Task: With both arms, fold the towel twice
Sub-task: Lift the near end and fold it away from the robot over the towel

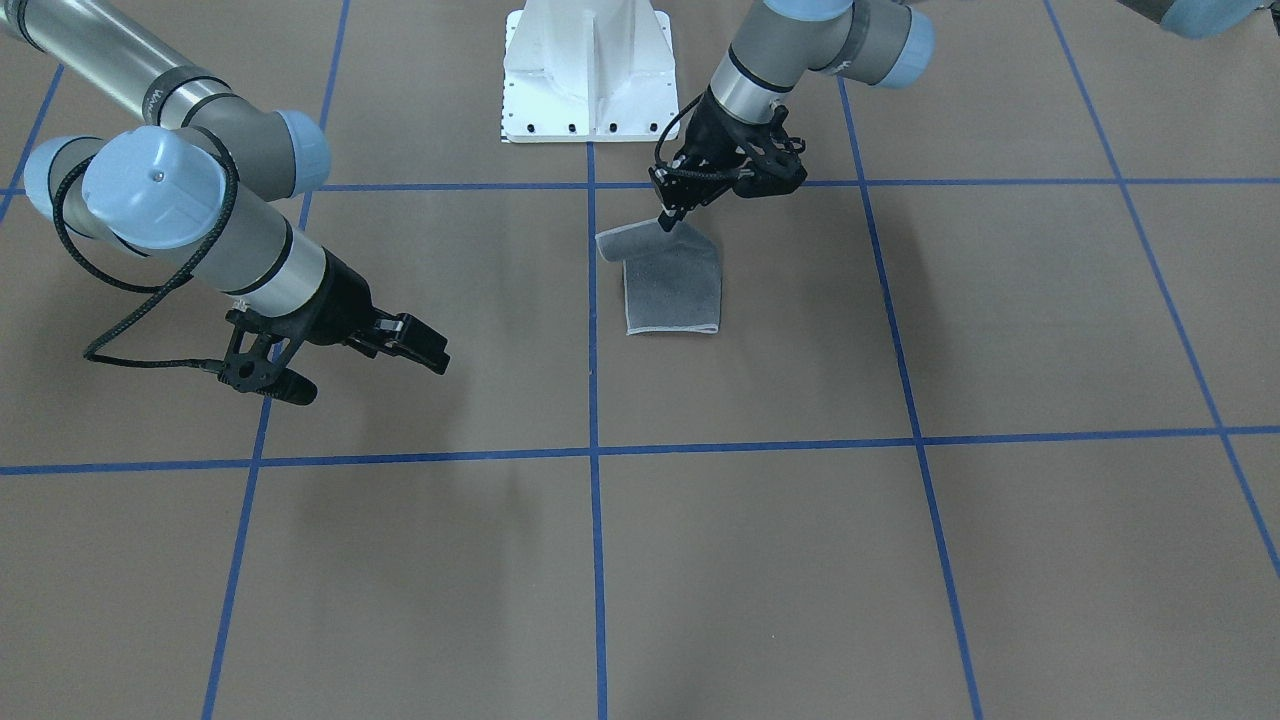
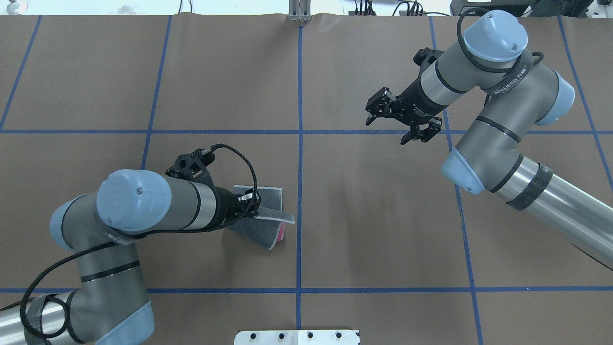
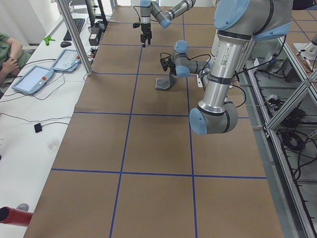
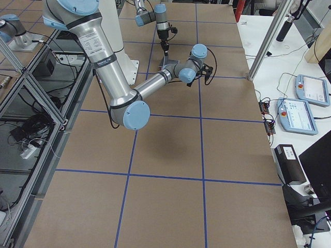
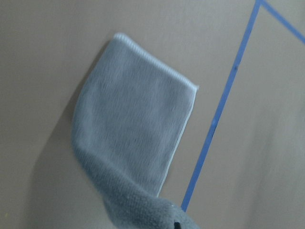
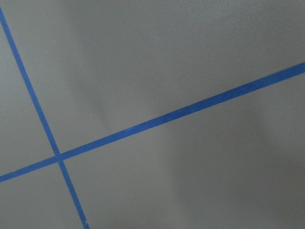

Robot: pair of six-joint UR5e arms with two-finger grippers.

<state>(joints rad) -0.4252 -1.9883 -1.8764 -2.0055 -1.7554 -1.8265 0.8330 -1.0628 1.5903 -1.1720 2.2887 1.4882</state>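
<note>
Grey-faced towel (image 1: 675, 285), one edge raised, is pinched by left gripper (image 1: 668, 218); right gripper (image 1: 372, 372), well apart from it, gapes wide.

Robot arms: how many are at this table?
2. The left arm reaches down, its fingers pinching the towel by a raised edge; the right arm hangs apart, holding nothing.

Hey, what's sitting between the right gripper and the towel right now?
Nothing. In the overhead view, the stretch from the right gripper to the towel is bare brown table, crossed only by a blue tape line.
</note>
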